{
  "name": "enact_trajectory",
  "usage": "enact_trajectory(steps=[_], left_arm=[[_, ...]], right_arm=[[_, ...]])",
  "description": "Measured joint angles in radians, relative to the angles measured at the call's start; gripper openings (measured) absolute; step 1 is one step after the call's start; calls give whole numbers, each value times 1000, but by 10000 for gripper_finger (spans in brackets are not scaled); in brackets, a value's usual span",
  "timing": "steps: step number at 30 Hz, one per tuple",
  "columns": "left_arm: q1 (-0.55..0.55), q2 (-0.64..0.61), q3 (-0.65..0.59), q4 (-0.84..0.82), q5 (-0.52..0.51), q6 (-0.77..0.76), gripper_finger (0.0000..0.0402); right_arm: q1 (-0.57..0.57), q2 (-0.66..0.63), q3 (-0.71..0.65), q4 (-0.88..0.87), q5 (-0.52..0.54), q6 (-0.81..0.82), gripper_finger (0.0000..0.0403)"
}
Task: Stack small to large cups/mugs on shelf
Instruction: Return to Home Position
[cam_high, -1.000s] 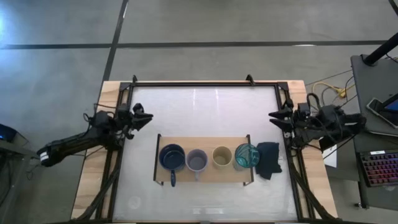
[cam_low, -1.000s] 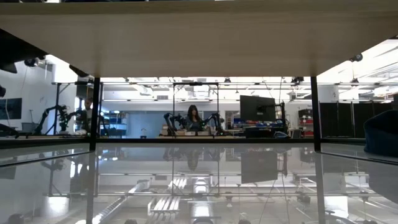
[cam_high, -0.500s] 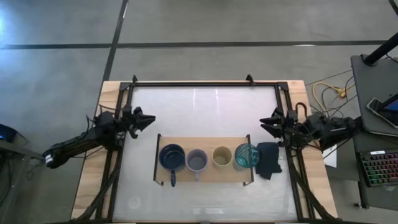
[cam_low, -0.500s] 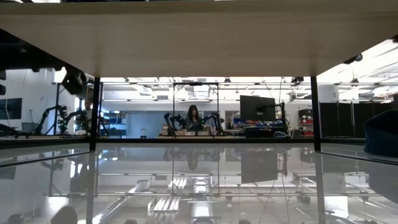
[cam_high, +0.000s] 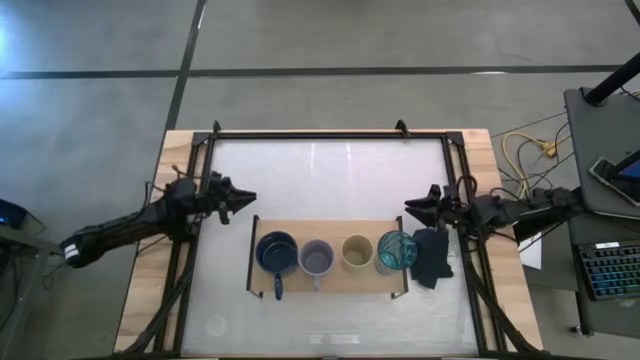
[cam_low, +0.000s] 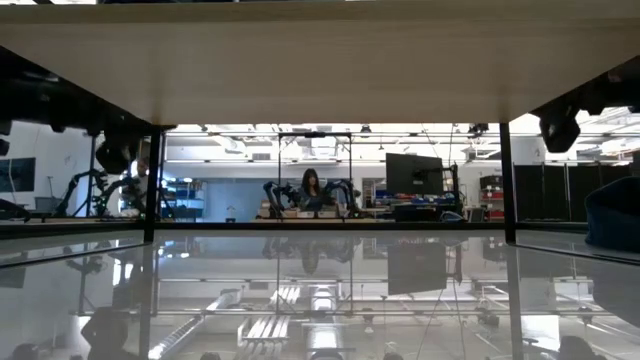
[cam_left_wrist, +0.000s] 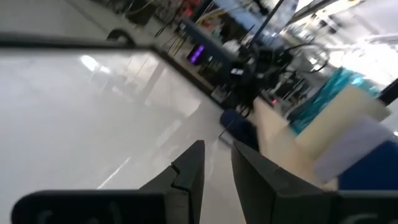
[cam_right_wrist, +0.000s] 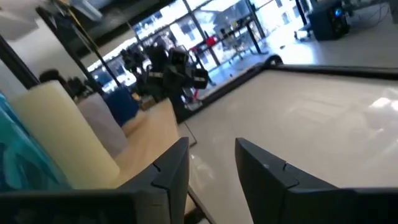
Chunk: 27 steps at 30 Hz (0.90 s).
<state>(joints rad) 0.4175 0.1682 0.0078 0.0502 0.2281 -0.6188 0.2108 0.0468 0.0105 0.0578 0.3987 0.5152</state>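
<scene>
Navy mug (cam_high: 277, 252) stands nearest the left gripper (cam_high: 243, 198), then grey mug (cam_high: 317, 258), tan cup (cam_high: 357, 251), and teal tumbler (cam_high: 397, 250) nearest the right gripper (cam_high: 412, 207), all on the shelf (cam_high: 330, 228). Both claws hang empty, fingers parted. Likely rigid, smooth, breakable; pinch a rim wall.

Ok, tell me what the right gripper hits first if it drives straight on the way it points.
Nothing close: the right gripper points over bare tabletop alongside the shelf, passing the teal tumbler. Farther on, the left gripper faces it and looks roughly in line, though depth is unclear.
</scene>
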Motion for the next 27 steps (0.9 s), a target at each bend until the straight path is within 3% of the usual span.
enact_trajectory(steps=[9,27], left_arm=[[0,157,-1,-2,1,-3,67],[0,244,-2,-4,2,-3,67]], right_arm=[[0,104,0,-3,-4,-174,128],[0,158,0,-2,-5,-175,130]])
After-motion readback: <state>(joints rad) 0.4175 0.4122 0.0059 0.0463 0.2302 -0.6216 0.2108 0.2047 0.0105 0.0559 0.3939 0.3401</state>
